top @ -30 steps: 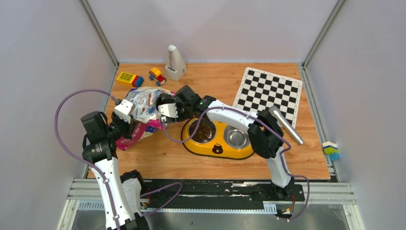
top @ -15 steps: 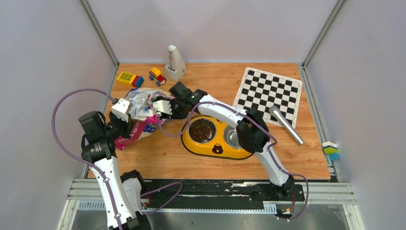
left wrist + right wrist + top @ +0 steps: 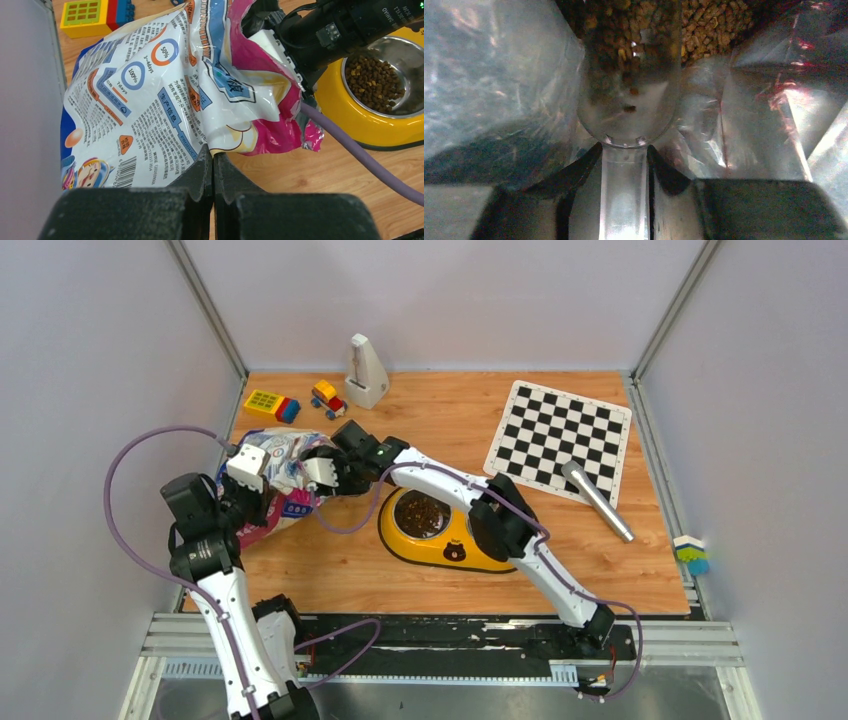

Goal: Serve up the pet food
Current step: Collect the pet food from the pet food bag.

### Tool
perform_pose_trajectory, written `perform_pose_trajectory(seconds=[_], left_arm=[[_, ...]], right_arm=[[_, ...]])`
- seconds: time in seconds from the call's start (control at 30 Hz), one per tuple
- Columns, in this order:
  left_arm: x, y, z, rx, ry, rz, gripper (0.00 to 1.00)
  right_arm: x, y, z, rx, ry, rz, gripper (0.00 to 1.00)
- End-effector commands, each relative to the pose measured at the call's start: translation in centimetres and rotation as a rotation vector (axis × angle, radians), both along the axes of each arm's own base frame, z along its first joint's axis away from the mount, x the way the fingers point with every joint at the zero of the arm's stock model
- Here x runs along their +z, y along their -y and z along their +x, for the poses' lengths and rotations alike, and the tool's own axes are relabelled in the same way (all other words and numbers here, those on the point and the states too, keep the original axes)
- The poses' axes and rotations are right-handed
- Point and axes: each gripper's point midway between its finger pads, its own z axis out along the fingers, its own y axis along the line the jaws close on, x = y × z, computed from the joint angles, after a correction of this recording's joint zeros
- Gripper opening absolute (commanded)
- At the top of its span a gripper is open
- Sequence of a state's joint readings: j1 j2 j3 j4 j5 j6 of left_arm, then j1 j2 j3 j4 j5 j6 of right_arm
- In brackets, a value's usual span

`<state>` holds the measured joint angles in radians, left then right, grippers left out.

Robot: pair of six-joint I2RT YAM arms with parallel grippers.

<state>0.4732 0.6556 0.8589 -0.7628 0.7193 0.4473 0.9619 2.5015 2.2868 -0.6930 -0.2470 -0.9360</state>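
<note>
Pet food: sm. brown pellets in bag.

This is a robotics lab test cell: plain pale wall panels framed by aluminium struts box in a wooden tabletop, with a left arm and a right arm bolted at its near edge. A checkerboard lies among unrelated props: toy bricks, a toy truck and a metronome.
</note>
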Motion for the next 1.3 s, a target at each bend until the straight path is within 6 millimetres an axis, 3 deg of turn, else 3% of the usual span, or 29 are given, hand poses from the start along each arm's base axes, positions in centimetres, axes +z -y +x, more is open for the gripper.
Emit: perform_pose_trajectory(seconds=[0.0, 0.13, 0.3, 0.73, 1.0, 1.27], left_arm=[[7.1, 5.2, -0.4, -0.292, 0.304, -0.006, 0.00], [6.7, 4.8, -0.4, -0.275, 0.294, 0.019, 0.00], [6.4, 4.4, -0.3, -0.256, 0.289, 0.031, 0.00], [6.6, 3.9, -0.2, -0.221, 0.286, 0.044, 0.00], [6.7, 4.1, -0.1, -0.231, 0.286, 0.019, 0.00], [5.9, 2.5, 0.9, -0.138, 0.274, 0.031, 0.00]], right_arm=[[-4.7, -3.9, -7.8, 0.051, -0.149, -0.027, 0.00], [-1.5, -4.9, -8.6, 0.028, -0.219, 0.064, 0.00], [2.1, -4.5, -8.3, -0.019, -0.297, 0.147, 0.00], [8.9, 0.0, -9.3, -0.022, -0.240, 0.186, 0.00], [11.2, 2.9, -10.0, -0.048, -0.255, 0.220, 0.00], [12.9, 4.3, -9.7, -0.056, -0.237, 0.242, 0.00]])
